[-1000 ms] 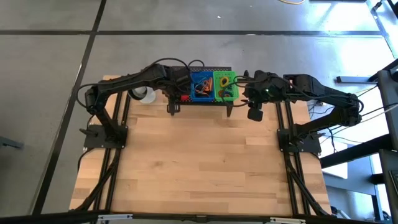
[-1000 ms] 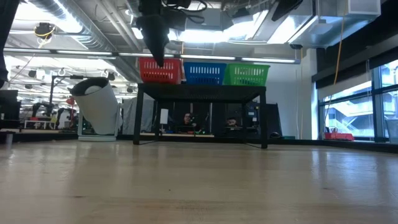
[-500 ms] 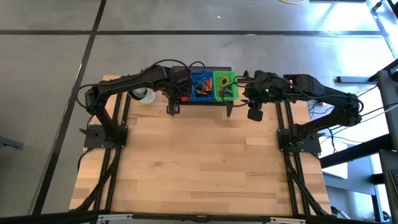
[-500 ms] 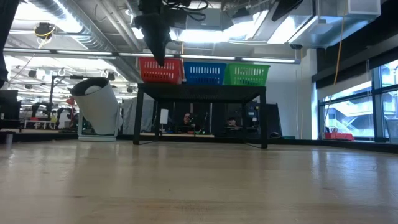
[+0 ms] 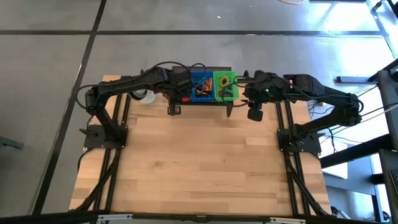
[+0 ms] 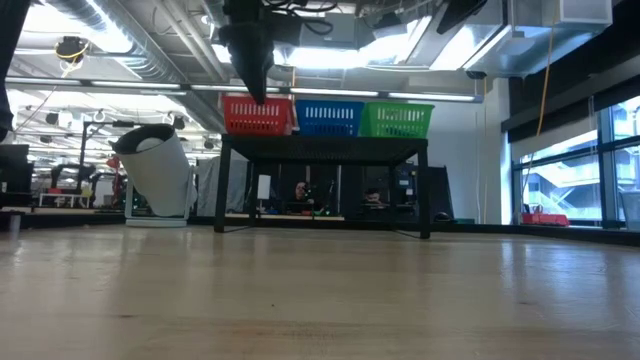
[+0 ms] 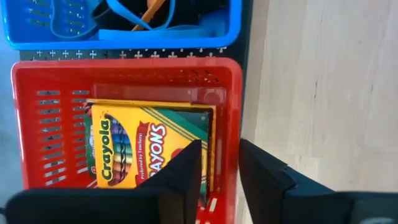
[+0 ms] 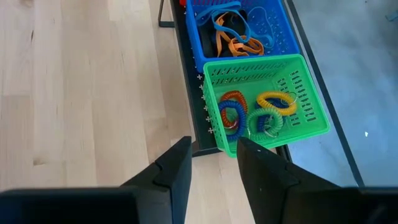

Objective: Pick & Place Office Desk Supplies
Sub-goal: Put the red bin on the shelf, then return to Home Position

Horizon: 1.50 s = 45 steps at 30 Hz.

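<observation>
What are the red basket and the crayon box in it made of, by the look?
Red basket: likely moulded plastic, glossy, with slotted walls. Crayon box: probably printed cardboard, flat yellow-and-green panels, crisp edges, lying flat inside. Left gripper is above the basket's rim with fingers apart, holding nothing.

Wooden butcher-block table (image 5: 205,168) with a black mesh stand (image 6: 325,150) along its far edge, and three little plastic baskets sit in a row on top: red (image 6: 258,114), blue (image 6: 329,118) and green (image 6: 397,120). There's a white cup-like thing (image 6: 158,170) tilted on the table just beside the stand at the red-basket end. Past the table, the low view looks into a workshop-type room with bright ceiling lights and windows off to one side.
</observation>
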Each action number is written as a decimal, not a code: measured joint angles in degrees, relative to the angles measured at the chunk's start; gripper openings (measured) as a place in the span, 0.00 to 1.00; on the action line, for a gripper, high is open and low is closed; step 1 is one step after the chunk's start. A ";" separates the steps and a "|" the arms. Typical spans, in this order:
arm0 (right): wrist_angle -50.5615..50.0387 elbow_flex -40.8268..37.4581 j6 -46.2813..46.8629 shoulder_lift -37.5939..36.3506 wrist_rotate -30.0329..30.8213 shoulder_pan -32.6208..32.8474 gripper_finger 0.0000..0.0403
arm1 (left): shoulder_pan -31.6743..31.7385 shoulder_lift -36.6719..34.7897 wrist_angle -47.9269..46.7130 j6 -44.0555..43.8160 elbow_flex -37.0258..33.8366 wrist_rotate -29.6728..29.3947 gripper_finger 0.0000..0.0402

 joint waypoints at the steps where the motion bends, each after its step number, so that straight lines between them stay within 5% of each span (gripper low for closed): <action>1: 0.00 0.00 -0.01 0.00 0.00 0.00 0.32 | -0.14 0.00 0.00 -0.11 0.00 0.00 0.25; 13: 0.00 0.00 0.01 0.02 0.16 0.00 0.32 | -0.36 0.00 -3.14 -0.18 4.69 -0.51 0.29; 22: -2.28 0.02 12.21 0.02 11.61 0.05 0.32 | -0.46 -3.33 -9.94 -4.34 15.20 -0.57 0.25; 25: -2.55 0.02 8.76 0.02 12.91 0.44 0.32 | -0.71 -5.14 -9.07 -8.20 15.93 -0.53 0.25; 37: -1.32 0.02 3.66 0.02 8.29 -0.42 0.32 | -0.43 -6.11 -7.67 -13.51 15.91 1.22 0.25; 45: 2.62 -6.37 5.51 -6.38 -2.24 -3.74 0.32 | 3.44 -12.03 -8.98 -15.68 13.46 6.00 0.25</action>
